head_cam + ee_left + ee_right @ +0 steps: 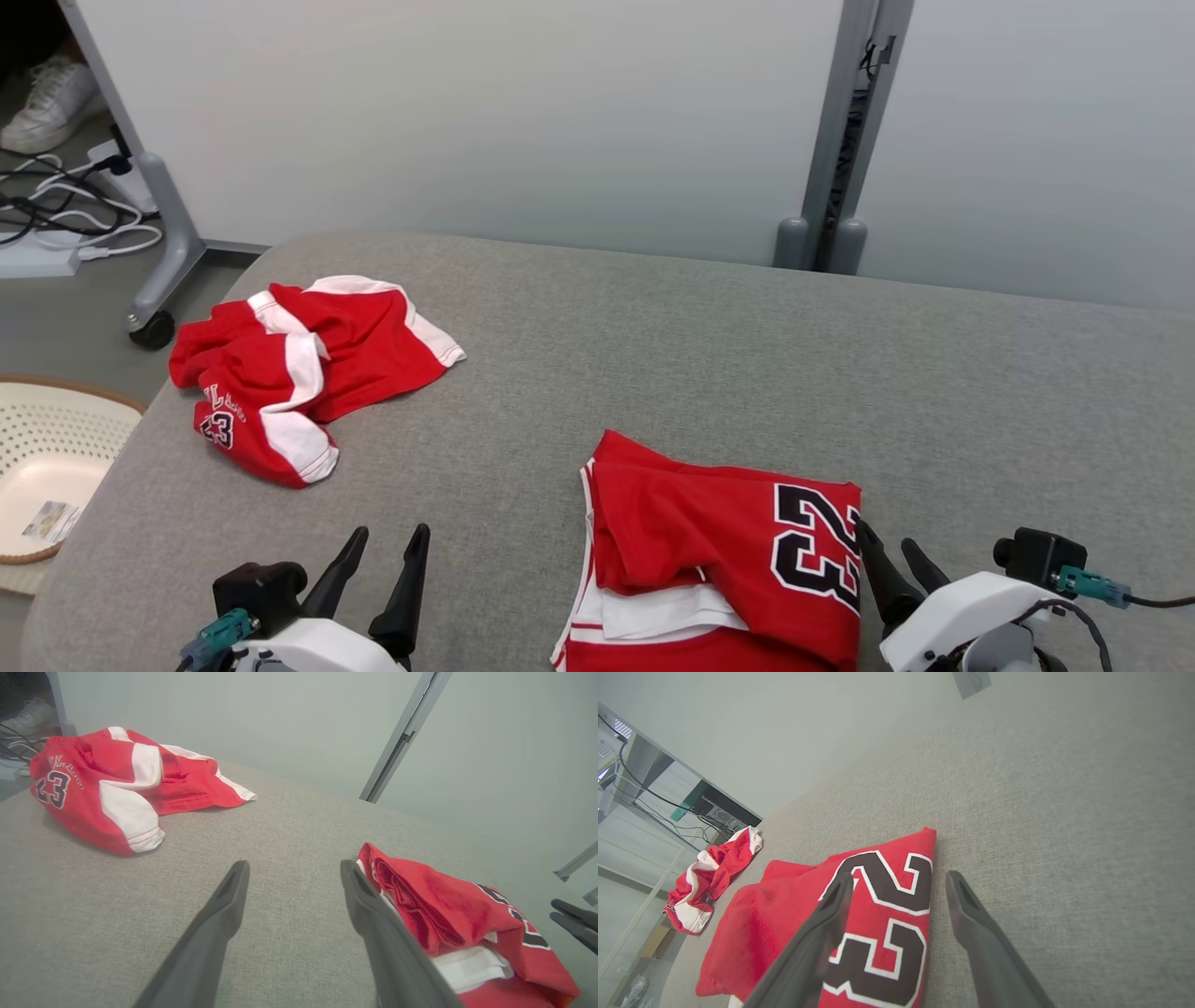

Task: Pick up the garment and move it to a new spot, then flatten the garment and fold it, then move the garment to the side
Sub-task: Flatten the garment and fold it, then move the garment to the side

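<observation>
Folded jersey (709, 537) — near edge cut off; left end effector (390, 532) and right end effector (884, 534) spread, empty.

A grey fabric-covered surface (747, 373) with rounded corners carries two pieces of clothing, well apart. Near its far left corner lies a crumpled red-and-white garment (299, 373), a small "23" on one bunched end. At the near edge, right of the middle, lies a folded red jersey (728, 551), its large black "23" facing up and white trim showing under the fold.
</observation>
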Controlling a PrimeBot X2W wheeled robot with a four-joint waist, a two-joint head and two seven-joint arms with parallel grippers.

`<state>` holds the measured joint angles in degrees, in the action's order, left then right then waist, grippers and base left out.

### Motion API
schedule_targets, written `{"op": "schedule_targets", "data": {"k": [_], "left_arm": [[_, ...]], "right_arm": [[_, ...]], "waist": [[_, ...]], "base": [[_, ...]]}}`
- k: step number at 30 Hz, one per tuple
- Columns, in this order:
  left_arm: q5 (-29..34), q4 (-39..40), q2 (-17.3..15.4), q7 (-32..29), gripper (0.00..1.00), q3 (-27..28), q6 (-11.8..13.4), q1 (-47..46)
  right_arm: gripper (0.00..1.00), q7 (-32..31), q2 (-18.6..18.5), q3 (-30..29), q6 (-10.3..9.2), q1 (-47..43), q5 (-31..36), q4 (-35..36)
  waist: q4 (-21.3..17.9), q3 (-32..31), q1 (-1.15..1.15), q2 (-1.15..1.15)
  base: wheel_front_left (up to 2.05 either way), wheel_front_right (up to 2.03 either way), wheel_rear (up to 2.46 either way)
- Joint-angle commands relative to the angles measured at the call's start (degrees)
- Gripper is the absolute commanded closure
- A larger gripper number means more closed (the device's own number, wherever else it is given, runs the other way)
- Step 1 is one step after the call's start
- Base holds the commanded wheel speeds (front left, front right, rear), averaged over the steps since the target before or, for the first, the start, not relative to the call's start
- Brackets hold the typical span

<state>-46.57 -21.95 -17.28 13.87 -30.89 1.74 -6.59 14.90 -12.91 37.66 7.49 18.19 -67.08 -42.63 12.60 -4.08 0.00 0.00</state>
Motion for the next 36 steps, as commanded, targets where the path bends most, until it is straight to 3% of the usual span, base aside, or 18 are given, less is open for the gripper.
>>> {"op": "schedule_targets", "data": {"k": [1, 17, 18, 19, 20, 21, 28, 36], "left_arm": [[0.0, 0.2, -0.4, -0.1, 0.0, 0.0, -0.1, -1.1], [0.2, 0.7, -1.2, -0.3, 0.0, -0.1, 0.2, -1.8], [0.1, 0.8, -1.3, -0.3, 0.0, -0.1, 0.3, -1.7], [0.1, 0.8, -1.3, -0.2, 0.0, 0.0, 0.3, -1.7], [0.1, 0.8, -1.3, -0.2, 0.0, 0.0, 0.3, -1.7], [0.0, 0.9, -1.3, -0.2, 0.0, 0.0, 0.3, -1.6], [-0.3, 1.0, -1.1, 0.1, 0.0, 0.2, 0.7, -0.8], [-0.5, 1.0, -0.6, 0.3, 0.0, 0.0, 0.6, 0.0]], "right_arm": [[0.0, 0.0, 0.0, 0.0, 0.03, 0.2, -0.8, -1.0], [0.0, -4.9, 3.1, 0.4, 0.02, 2.6, -7.2, -11.1], [0.16, -4.6, 3.2, 0.5, 0.03, 2.7, -7.3, -10.9], [0.6, -4.3, 3.2, 0.5, 0.02, 2.9, -7.5, -10.7], [0.6, -4.3, 3.2, 0.5, 0.02, 2.9, -7.5, -10.7], [1.0, -4.1, 3.0, 0.6, 0.03, 3.1, -7.6, -10.5], [1.0, -1.6, 0.8, 1.1, 0.02, 4.0, -7.0, -7.5], [1.0, 0.1, -4.8, 2.9, 0.03, 6.4, -2.6, -5.1]], "waist": [[0.9, 0.4, 0.0, 0.0], [5.5, 1.8, 0.0, 0.0], [5.6, 1.9, 0.0, 0.0], [5.6, 1.9, 0.0, 0.0], [5.6, 1.9, 0.0, 0.0], [5.6, 1.9, 0.0, 0.0], [3.5, 1.6, 0.0, 0.0], [-1.2, 1.3, 0.0, 0.0]], "base": [[0.0, 0.0, 0.0], [0.0, 0.0, 0.0], [0.0, 0.0, 0.0], [0.0, 0.0, 0.0], [0.0, 0.0, 0.0], [0.0, 0.0, 0.0], [0.0, 0.0, 0.0], [0.0, 0.0, 0.0]]}}
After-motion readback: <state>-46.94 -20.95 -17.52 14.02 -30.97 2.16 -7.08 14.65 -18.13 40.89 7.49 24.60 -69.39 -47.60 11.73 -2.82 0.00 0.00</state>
